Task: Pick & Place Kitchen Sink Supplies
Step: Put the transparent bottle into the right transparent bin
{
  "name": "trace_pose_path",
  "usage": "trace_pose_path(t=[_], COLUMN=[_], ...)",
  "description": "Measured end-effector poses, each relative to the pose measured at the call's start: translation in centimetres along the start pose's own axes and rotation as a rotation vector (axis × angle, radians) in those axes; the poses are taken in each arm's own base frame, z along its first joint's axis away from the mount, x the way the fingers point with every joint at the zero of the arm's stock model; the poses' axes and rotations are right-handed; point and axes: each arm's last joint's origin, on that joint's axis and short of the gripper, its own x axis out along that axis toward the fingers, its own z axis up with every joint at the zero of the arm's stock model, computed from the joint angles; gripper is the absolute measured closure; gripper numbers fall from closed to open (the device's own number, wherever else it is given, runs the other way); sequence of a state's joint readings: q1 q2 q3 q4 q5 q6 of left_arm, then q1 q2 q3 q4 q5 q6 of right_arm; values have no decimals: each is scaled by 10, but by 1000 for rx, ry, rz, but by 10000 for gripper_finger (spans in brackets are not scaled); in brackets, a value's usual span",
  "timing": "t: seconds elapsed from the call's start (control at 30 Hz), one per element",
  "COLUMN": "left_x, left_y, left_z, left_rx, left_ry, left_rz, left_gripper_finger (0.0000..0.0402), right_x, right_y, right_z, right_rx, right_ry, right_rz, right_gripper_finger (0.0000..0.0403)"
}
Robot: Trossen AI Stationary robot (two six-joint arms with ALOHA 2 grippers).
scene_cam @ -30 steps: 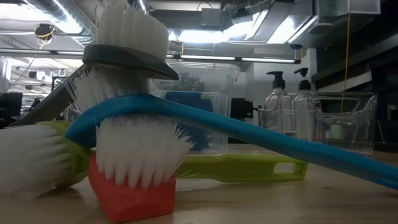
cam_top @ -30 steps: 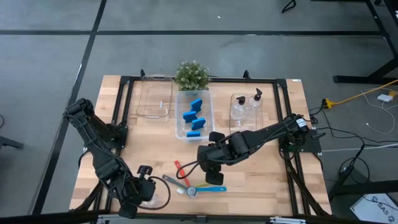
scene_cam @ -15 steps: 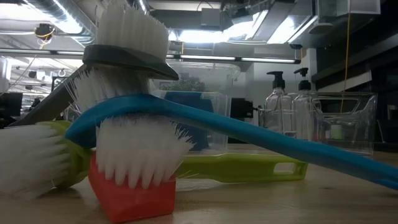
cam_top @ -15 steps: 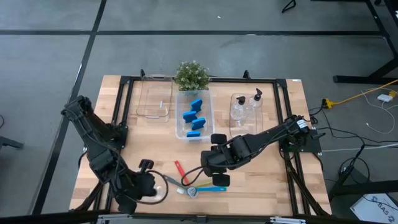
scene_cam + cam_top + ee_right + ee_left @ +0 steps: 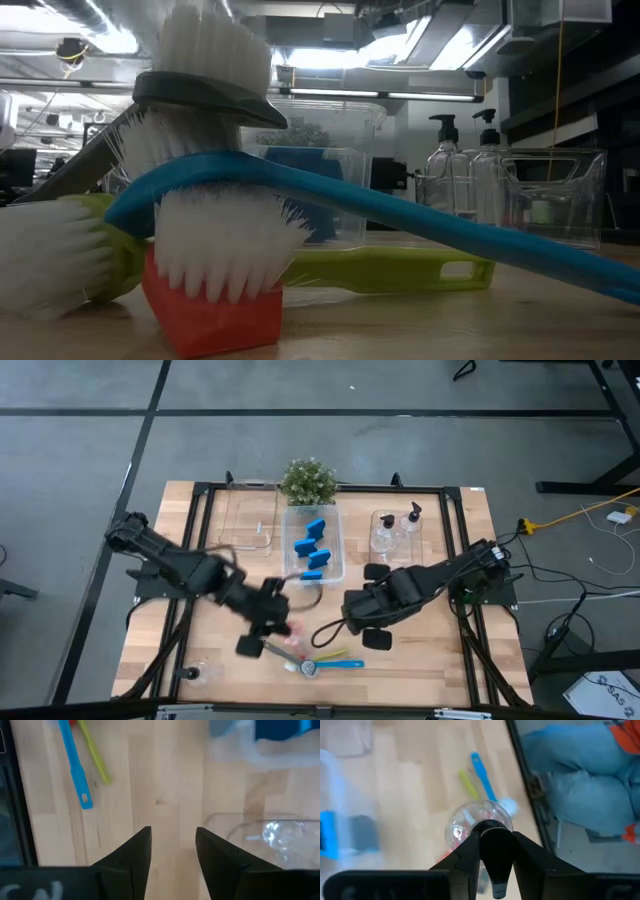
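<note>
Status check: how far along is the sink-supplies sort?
Done: four blue sponges sit in the middle bin, and two pump bottles in the right bin. In hand: the left gripper is clamped on a third bottle by its pump top; the right gripper is open and empty. Left: that bottle, a fourth bottle near the table's front-left edge, and the four brushes piled on the table.

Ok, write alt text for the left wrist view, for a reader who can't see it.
The left gripper holds a small clear bottle by its black pump top, jaws closed on it, above a wooden table. Beyond it lie a blue brush and a yellow-green brush; a person in blue trousers is past the table edge.
</note>
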State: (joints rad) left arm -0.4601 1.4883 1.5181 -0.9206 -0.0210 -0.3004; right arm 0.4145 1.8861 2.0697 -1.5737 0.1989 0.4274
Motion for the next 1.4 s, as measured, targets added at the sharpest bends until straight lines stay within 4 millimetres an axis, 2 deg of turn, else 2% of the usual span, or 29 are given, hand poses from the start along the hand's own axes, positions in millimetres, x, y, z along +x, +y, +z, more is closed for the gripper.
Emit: trace_pose_path(t=[0.23,0.33,0.43,0.67,0.9,1.07,1.4], left_x=[-2,0,13,34,54,70,70], left_y=[51,64,74,81,84,89,96], left_z=[15,17,19,31,54,62,65], left_rx=[-49,-71,-97,-72,-8,11,-22], left_ry=[-42,-37,1,105,154,178,171], left_rz=[45,54,36,45,95,98,99], left_gripper_finger=[316,316,316,314,313,312,310], right_x=[-31,-35,-35,-35,-50,-58,-58], right_y=[-14,-16,-16,-24,-45,-54,-65], right_z=[-14,-15,-16,-14,-18,-23,-21], right_rx=[11,-20,-76,-184,-185,-197,-226], right_ry=[-111,-126,-129,-125,-162,-183,-181], right_rz=[-34,-45,-55,-65,-71,-72,-88], right_gripper_finger=[250,250,250,250,250,250,250])
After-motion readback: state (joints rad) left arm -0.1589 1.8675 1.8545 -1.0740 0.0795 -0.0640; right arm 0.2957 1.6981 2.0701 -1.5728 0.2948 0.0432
